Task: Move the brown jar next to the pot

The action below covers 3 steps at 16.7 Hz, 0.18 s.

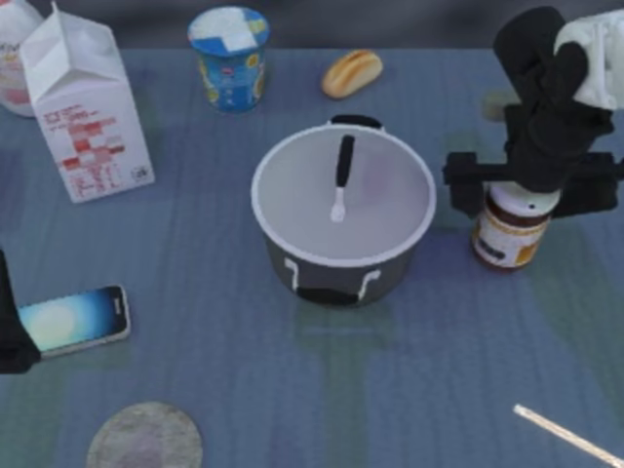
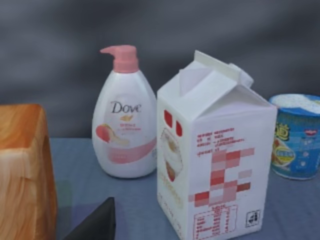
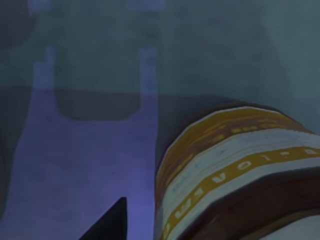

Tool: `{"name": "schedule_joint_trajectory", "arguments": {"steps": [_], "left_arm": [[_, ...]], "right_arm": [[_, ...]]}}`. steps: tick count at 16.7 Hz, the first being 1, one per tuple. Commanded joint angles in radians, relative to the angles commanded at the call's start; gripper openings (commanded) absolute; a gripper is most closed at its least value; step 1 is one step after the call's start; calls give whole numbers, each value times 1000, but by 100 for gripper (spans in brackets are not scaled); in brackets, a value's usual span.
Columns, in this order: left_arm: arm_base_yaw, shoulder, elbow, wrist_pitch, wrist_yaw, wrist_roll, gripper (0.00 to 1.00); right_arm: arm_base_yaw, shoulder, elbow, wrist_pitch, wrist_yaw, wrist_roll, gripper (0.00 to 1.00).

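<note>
While the brown jar is half hidden under the right gripper from above, its yellow-and-white label is shown close up in the right wrist view. The jar is seen upright, just right of the pot, directly below the gripper; whether it is clasped cannot be told. The left arm is parked at the left edge
</note>
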<state>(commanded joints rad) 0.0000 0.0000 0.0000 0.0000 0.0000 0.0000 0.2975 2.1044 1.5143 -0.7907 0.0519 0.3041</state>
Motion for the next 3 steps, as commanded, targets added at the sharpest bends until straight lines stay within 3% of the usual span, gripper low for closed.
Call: {"name": "schedule_joint_trajectory", "arguments": {"steps": [3], "left_arm": [[0, 0, 0, 0, 0, 0, 100]], "right_arm": [[0, 0, 0, 0, 0, 0, 100]]}}
